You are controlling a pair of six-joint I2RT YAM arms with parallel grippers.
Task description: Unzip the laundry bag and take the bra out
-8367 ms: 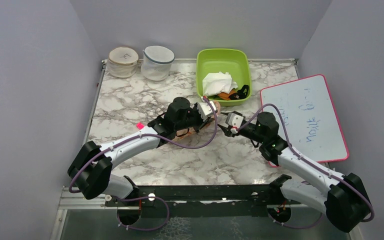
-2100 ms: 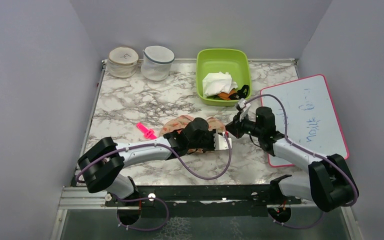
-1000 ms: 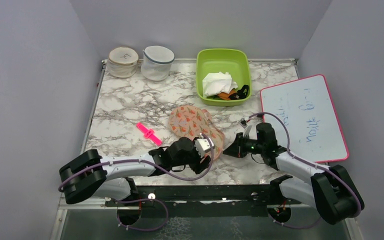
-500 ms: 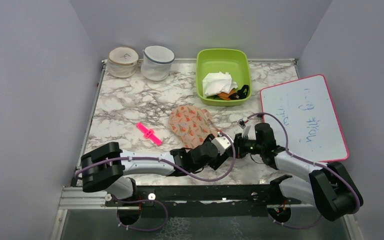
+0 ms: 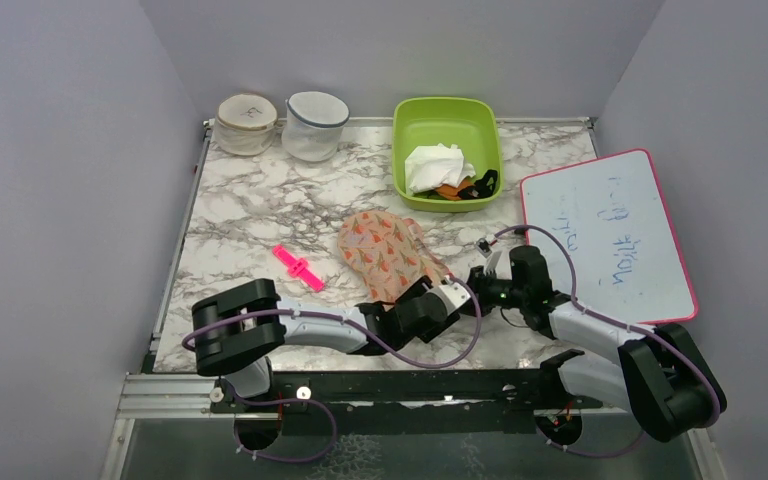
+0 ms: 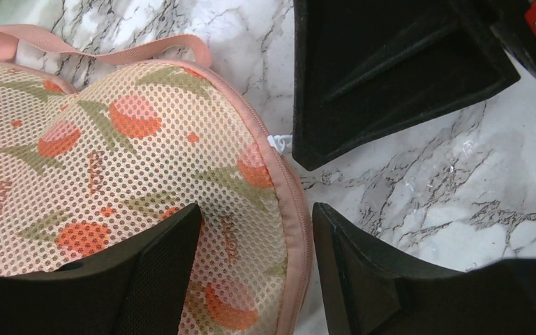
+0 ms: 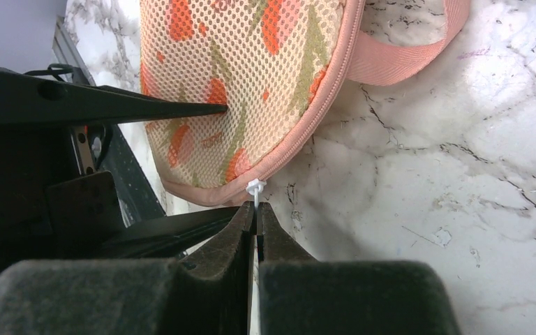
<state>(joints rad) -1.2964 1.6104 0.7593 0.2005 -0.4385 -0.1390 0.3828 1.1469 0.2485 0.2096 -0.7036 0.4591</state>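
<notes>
Near the front edge of the marble table [image 5: 250, 200], between my two arms, lies the laundry bag [image 5: 382, 250] — flat, with its patterned mesh side up. Its pink zip edging [image 6: 294, 202] looks closed along the part that I can see. My right gripper [image 7: 256, 213] has its fingers pressed together on the small white zip pull [image 7: 254, 187], which stands out from the rim of the bag. My left gripper [image 6: 255, 209] is spread wide over the same rim: one finger [image 6: 146, 265] is over the mesh, the other [image 6: 363, 279] is over bare marble, and the zip edging runs between them. From the right wrist I see the first fingertip lying against the mesh. The pink strap loop [image 6: 98, 47] rests on the marble beside the bag. Further back stands a green tub [image 5: 398, 150] with cloths in it — only a small gap from the bag.
</notes>
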